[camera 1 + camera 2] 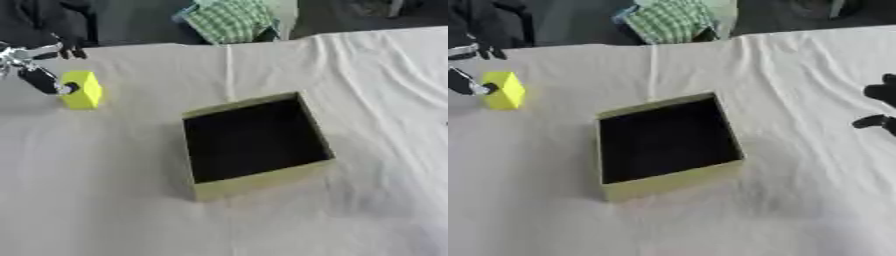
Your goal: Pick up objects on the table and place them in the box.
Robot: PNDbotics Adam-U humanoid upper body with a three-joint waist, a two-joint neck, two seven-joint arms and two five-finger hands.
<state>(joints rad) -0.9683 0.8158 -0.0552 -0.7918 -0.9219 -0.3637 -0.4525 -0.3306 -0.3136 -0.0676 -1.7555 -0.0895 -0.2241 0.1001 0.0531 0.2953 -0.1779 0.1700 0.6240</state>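
Yellow block (83, 89) against left fingers (42, 80)

The left hand (39, 75) is cut off by the frame's left edge. Of the right hand (881, 107), only dark fingers are shown at the right edge; their curl cannot be judged.

A wrinkled white cloth (105, 200) covers the table — beyond its far edge, dark floor (140, 22) and a green checked fabric (229, 20).
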